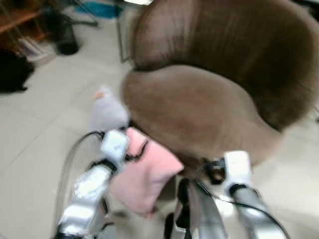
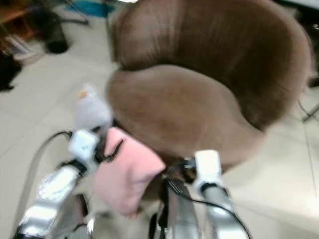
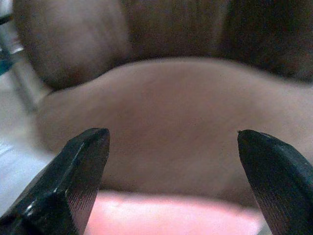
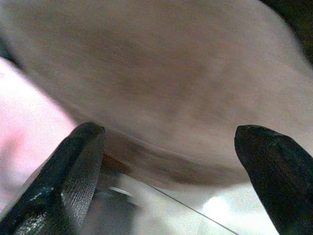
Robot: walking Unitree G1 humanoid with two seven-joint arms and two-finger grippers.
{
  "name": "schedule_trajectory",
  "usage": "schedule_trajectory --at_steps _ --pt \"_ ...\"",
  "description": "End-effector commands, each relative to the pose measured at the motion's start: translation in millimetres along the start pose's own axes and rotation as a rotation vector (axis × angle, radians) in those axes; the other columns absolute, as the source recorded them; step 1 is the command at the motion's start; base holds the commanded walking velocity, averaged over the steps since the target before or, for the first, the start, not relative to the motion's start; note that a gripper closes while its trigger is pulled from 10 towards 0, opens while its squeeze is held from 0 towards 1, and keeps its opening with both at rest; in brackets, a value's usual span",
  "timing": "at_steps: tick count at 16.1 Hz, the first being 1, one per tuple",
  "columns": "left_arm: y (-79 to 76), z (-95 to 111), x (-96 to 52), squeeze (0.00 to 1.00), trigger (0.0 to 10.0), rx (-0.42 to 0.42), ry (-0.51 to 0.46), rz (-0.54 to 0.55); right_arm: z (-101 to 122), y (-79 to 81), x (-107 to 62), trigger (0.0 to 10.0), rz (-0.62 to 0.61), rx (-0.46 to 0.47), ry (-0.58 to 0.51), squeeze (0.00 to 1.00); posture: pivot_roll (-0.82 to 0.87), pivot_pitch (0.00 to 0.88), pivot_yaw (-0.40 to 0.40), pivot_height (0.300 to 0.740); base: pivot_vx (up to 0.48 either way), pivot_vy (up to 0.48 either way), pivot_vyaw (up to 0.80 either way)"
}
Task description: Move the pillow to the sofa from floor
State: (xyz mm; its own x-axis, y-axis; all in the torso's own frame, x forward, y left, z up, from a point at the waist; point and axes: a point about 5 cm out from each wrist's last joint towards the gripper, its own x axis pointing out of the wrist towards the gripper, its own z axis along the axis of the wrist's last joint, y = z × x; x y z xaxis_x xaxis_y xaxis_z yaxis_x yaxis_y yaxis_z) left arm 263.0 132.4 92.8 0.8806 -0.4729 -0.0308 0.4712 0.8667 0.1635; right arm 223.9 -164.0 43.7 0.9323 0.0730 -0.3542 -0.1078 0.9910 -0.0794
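Head views blurred. Brown sofa (image 1: 209,94), a rounded tub-shaped seat with a curved backrest, stands on a pale tiled floor (image 1: 35,149).

Pink pillow (image 1: 144,174) is at the sofa's front edge, on its left side, lower than the seat cushion. It appears to lean against the sofa's front rather than rest on the seat. Its lower corner rests on the floor in front of the sofa.

Left gripper (image 3: 171,161) faces the sofa seat, fingers (image 3: 73,181) spread wide with nothing between them; the pink pillow fills the strip just beneath them, in front of the sofa. The left arm's white wrist block lies against the pillow's upper left corner.

Right gripper (image 4: 171,166) is also released, fingers (image 4: 68,176) well apart, aimed at the underside of the sofa's front edge, with the pillow off to one side.

A pale grey soft object (image 1: 107,109) lies just left of the sofa's front. A dark bin (image 1: 65,35) stands well left of the sofa's back.
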Motion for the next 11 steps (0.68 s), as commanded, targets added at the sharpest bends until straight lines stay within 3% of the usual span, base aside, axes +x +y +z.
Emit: schedule_trajectory --at_steps 1,7,11 --pt "5.3 -9 -7.3 0.0 10.0 0.001 0.047 0.024 3 6.1 0.0 10.0 0.021 -0.008 -0.008 0.0 0.0 0.131 -0.072 0.545 0.0 0.0 0.0" --pt "7.0 -8 -10.9 0.0 10.0 0.014 0.037 0.03 3 16.7 3.0 10.0 0.11 0.014 -0.011 0.0 0.02 0.135 -0.073 0.535 0.0 0.0 0.0" --pt "13.5 -9 -18.1 0.0 10.0 0.04 0.049 0.042 3 28.2 7.4 10.0 0.192 -0.018 -0.008 0.0 0.04 0.142 -0.075 0.49 0.0 0.0 0.0"
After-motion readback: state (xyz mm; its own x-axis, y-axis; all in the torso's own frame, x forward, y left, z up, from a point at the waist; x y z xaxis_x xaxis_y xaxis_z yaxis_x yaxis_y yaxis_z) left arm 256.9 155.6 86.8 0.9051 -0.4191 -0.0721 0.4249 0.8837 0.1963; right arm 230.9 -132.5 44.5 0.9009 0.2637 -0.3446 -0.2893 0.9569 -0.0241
